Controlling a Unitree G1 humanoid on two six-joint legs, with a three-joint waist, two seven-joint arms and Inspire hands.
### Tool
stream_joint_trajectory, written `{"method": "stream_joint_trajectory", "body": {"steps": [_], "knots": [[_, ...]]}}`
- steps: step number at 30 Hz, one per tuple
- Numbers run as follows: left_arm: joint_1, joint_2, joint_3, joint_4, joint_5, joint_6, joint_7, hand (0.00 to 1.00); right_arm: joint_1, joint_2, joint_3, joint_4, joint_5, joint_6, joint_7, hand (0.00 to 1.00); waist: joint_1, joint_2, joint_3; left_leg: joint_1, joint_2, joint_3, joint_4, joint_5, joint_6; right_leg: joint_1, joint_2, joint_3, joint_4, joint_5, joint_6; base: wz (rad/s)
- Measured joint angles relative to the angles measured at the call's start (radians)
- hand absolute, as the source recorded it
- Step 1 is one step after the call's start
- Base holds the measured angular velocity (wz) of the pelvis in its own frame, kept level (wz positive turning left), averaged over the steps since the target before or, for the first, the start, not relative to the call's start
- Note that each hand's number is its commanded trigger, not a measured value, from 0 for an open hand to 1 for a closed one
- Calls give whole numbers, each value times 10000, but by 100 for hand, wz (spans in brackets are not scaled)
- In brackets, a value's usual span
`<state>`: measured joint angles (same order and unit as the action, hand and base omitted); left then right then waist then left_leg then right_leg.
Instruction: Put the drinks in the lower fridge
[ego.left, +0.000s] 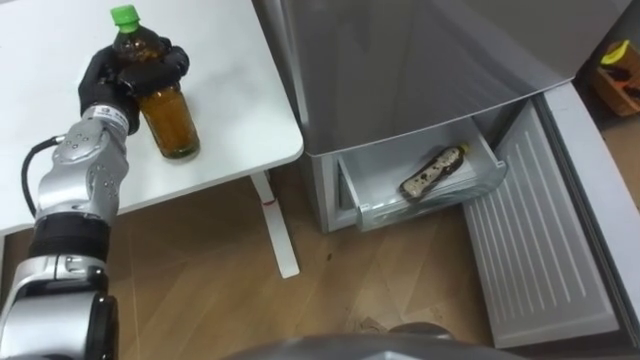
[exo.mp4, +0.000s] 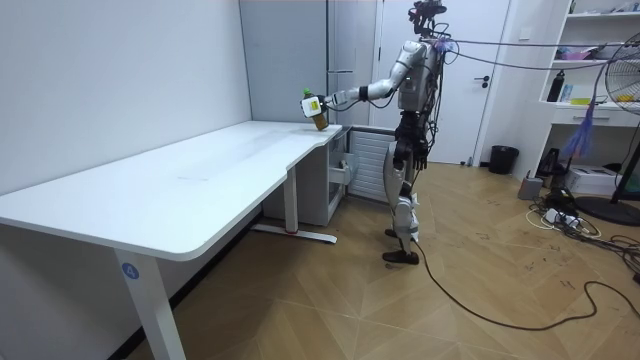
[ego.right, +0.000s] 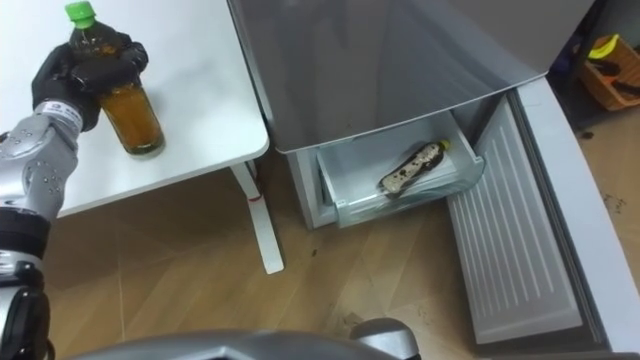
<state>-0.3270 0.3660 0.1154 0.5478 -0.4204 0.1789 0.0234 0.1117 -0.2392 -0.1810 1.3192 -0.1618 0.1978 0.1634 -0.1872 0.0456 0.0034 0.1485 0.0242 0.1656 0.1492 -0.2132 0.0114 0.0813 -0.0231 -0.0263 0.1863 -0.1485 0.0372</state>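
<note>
You're looking at a bottle (ego.left: 165, 105) of amber-brown drink with a bright green cap (ego.left: 124, 15). Your left hand (ego.left: 120, 72) is black. The table (ego.left: 230, 90) is plain white and the fridge (ego.left: 420, 60) is grey. Its drawer (ego.left: 372, 200) is pale, and the lying bottle (ego.left: 432, 172) inside has a dark label speckled with white. The door lining (ego.left: 540, 240) is white and ribbed. The floor (ego.left: 200, 290) is light-brown herringbone wood.

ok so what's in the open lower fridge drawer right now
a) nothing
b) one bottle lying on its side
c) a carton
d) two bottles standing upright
b: a single bottle lies on its side in the open drawer, while the green-capped bottle is at the white table, gripped by the left hand.
</note>
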Motion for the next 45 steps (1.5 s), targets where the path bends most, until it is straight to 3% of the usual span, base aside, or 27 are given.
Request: {"method": "stream_joint_trajectory", "body": {"steps": [6,19,22,27,34,40,45], "knots": [[-85,0,0,-6,13,166,-59,100,-19,1,14,113,7,1,20,0,8,-5,1,-24,1,-46,23,0,0,0,-4,-25,5,0,0,0],[-78,-11,-1,-220,341,172,-41,100,-19,9,33,129,-1,-12,0,0,71,-73,17,-65,5,-98,32,-2,-3,32,-10,-64,6,0,0,1],[146,-88,-26,-1243,404,172,53,100,-62,29,129,86,-8,-17,-6,0,100,-106,29,-188,-9,-330,118,-1,-1,39,-45,-250,20,-2,3,20],[174,-273,-29,-2242,409,170,325,100,-149,28,691,59,-51,-42,-72,0,553,-126,37,-203,-2,-399,134,-1,-3,75,-43,-364,-14,-6,3,8],[1440,-784,-19,-3931,439,239,557,100,-243,36,822,-25,-56,2,-15,0,917,-185,19,-235,-37,-830,186,4,-8,253,-97,-701,-14,-64,3,16],[2569,-936,3,-5602,625,266,673,100,-251,84,954,-19,-34,0,-9,0,1358,-243,9,-367,-54,-1100,337,13,-22,260,-163,-1196,-25,-109,-33,14],[2930,-1224,-2,-6308,586,266,828,100,-485,105,1338,113,-8,20,-3,0,1485,-462,12,-502,-203,-1502,527,14,-21,481,-283,-1548,-149,-263,-86,25]]}}
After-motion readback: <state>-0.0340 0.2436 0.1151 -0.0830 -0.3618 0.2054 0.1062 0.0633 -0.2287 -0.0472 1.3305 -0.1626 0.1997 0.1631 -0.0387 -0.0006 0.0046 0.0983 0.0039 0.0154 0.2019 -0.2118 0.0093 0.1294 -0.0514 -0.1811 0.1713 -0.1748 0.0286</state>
